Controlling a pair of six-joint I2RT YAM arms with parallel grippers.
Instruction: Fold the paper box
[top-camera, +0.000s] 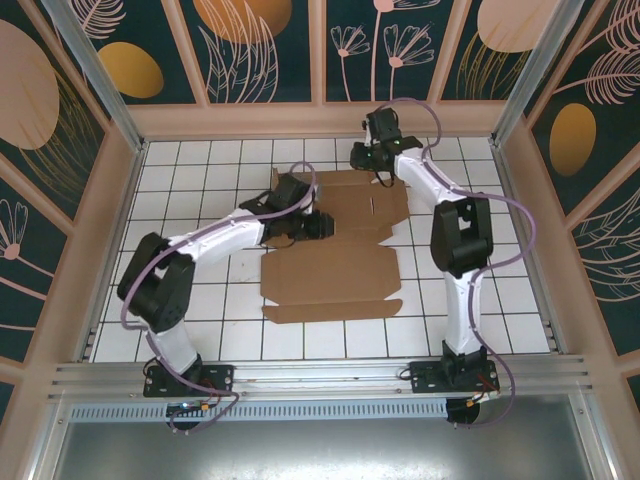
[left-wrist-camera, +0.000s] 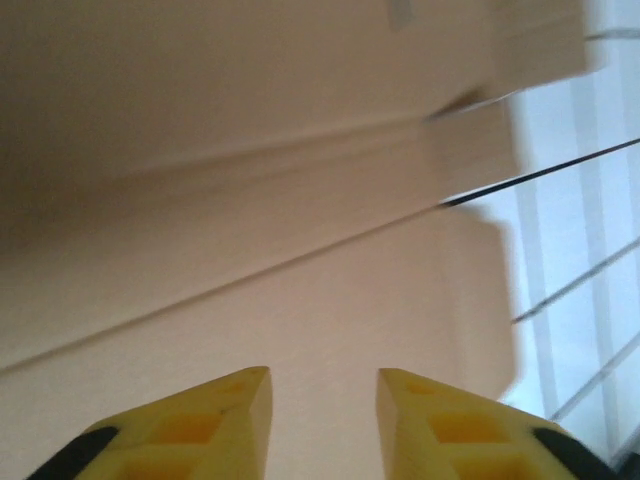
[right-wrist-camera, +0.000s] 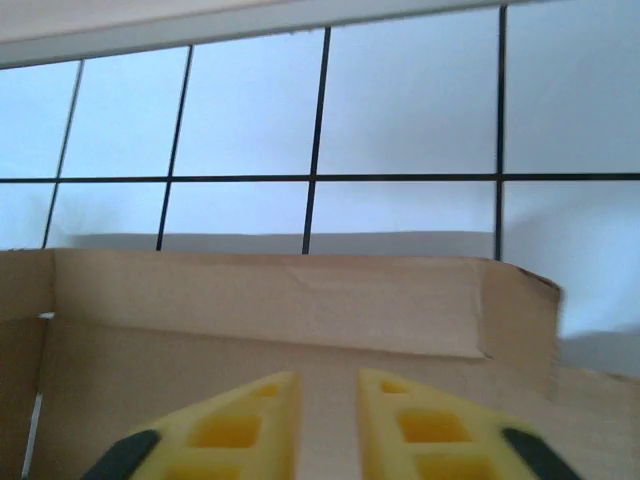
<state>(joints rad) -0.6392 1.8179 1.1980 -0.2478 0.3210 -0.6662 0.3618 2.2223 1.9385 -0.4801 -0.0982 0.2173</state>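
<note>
A: So, the left gripper (left-wrist-camera: 323, 375)?
B: Low over the paper box (top-camera: 335, 270), near its middle. Its jaws are a narrow gap apart with nothing between them.
A: And the box?
B: In the middle of the tiled table (top-camera: 200, 170), between the arms. The near half lies flat and a far wall stands up.
A: And the right gripper (right-wrist-camera: 328, 378)?
B: At the box's far edge, jaws a slim gap apart, gripping nothing.
</note>
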